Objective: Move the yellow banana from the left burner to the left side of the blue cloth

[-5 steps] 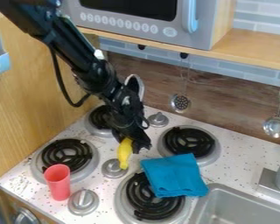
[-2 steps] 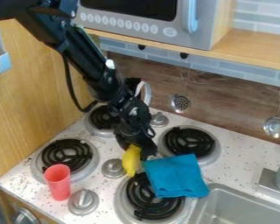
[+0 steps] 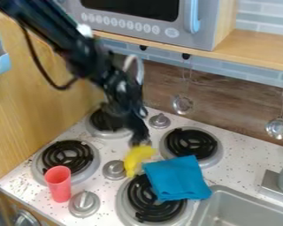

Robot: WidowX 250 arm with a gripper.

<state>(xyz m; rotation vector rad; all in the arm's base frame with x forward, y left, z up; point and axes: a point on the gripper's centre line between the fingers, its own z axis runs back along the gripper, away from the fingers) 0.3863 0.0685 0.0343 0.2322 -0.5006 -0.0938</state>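
My black gripper (image 3: 139,142) is at the upper end of the smooth, curved yellow banana (image 3: 135,160); through the blur I can't tell whether it's clenched or released. The banana sits between a metal knob (image 3: 113,170) and the folded blue cloth (image 3: 176,177), near a tapered red cup (image 3: 59,185), upright, and a grey metal sink (image 3: 231,209).

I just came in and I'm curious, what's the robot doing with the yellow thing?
The black robot gripper is right at the upper end of a yellow banana above the stove top. I can't tell whether it is holding the banana. Right beside the banana, a folded blue cloth lies partly over a black burner. A red cup stands near the stove's edge, away from the gripper.
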